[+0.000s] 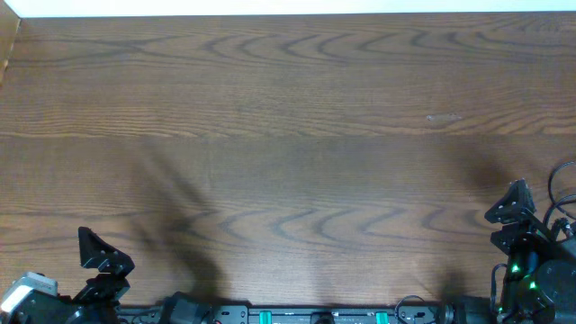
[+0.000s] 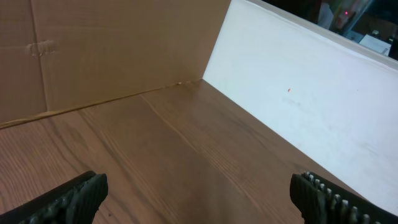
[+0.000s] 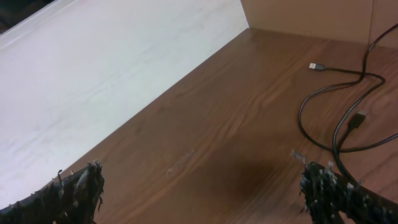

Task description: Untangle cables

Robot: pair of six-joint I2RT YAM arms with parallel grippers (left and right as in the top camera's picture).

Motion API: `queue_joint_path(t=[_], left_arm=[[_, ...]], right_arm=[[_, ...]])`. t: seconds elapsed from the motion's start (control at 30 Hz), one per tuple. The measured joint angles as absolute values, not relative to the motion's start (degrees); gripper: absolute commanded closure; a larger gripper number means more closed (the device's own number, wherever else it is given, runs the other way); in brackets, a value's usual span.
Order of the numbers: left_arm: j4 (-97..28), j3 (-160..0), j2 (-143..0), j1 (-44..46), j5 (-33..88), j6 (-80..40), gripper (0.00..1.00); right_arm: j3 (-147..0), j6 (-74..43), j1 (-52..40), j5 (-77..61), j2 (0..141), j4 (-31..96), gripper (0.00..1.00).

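A thin black cable (image 3: 300, 116) lies in loose loops on the wooden table (image 3: 205, 106), to the right in the right wrist view. One small plug end (image 3: 316, 65) points left and another (image 3: 357, 118) lies inside the loop. My right gripper (image 3: 202, 186) is open over bare wood just left of the cable, touching nothing. In the overhead view it sits at the right edge (image 1: 513, 211). My left gripper (image 2: 199, 193) is open over bare table. Overhead, it is at the front left corner (image 1: 101, 256).
A cardboard wall (image 2: 112, 50) and a white board (image 2: 311, 93) meet at the table's far left corner. The same white board (image 3: 93, 74) runs along the back edge. A thin dark loop (image 1: 560, 168) shows at the right edge of the overhead view.
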State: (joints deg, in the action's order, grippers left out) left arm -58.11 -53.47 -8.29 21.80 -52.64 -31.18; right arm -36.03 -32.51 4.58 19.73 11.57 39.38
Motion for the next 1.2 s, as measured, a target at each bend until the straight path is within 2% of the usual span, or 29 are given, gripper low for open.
queue_joint_path(t=[0.63,0.77,0.93,1.2], left_arm=[[-61.1,-53.4,-8.3,21.8,-52.7,-31.3,0.02],[-58.6,-53.2,-7.5,21.8,-52.7,-31.3,0.02],[-43.3,-47.9,-0.7,21.8,-52.9,-31.5,0.02],[-19.1,-34.7,-0.2,21.7,-52.8,-31.6,0.02]], right_arm=[[-35.9,-32.5,4.6,16.2,12.0,41.3,0.01],[-35.9,-32.5,4.6,16.1,12.0,41.3,0.01],[-35.9,-32.5,4.6,16.0,12.0,41.3,0.01],[-35.9,-32.5,4.6,15.8,12.0,41.1,0.01]])
